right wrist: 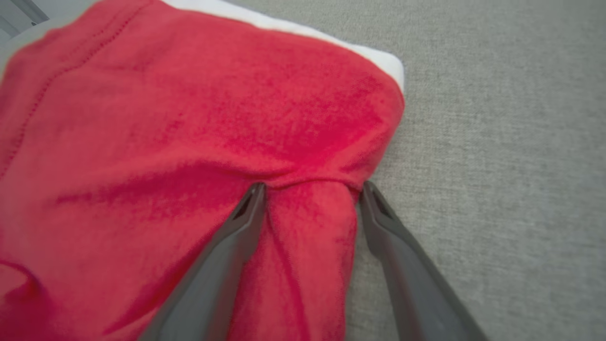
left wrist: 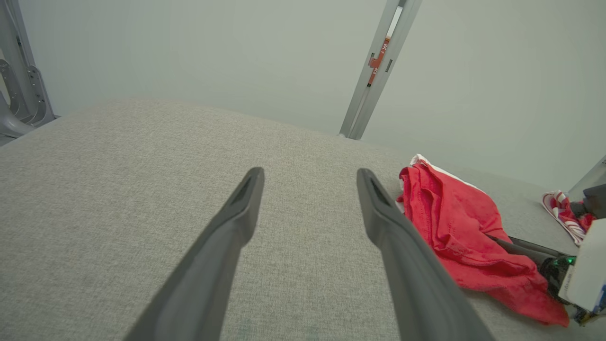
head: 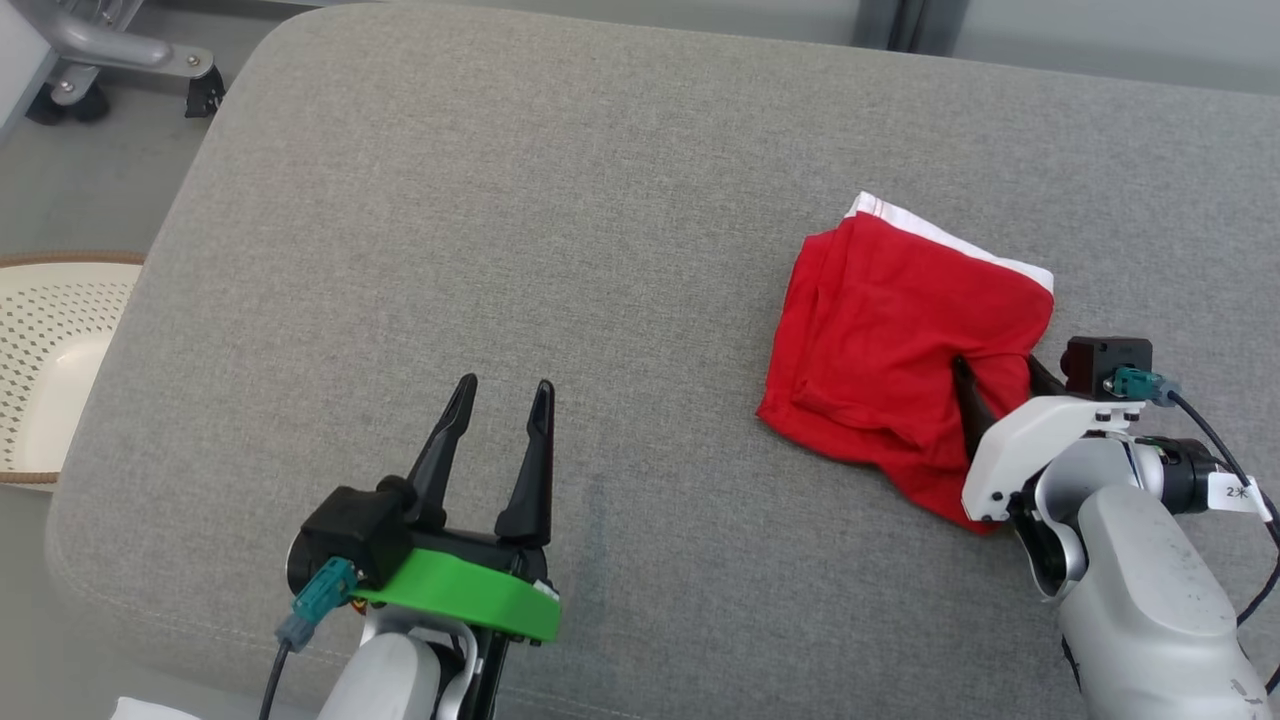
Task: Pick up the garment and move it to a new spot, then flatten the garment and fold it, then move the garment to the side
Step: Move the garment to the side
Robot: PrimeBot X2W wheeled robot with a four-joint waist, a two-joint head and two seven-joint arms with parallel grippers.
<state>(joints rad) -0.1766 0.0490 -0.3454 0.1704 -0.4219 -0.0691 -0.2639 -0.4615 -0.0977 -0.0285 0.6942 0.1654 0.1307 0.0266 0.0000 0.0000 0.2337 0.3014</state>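
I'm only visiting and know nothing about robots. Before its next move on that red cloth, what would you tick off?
1. The right pincer stands open: ok.
2. A ridge of the red garment sits between its fingers: ok.
3. The left pincer is open, over bare fabric, apart from the garment: ok.
4. The garment lies wholly on the grey cushion, away from its edges: ok.
5. The garment is flat: not ok, it is rumpled.
6. How many layers a grip would catch: cannot tell.

One red garment [head: 890, 330], one grey cushion [head: 500, 200], one pale perforated basket [head: 60, 300], two pincers: left pincer [head: 506, 383], right pincer [head: 997, 365].
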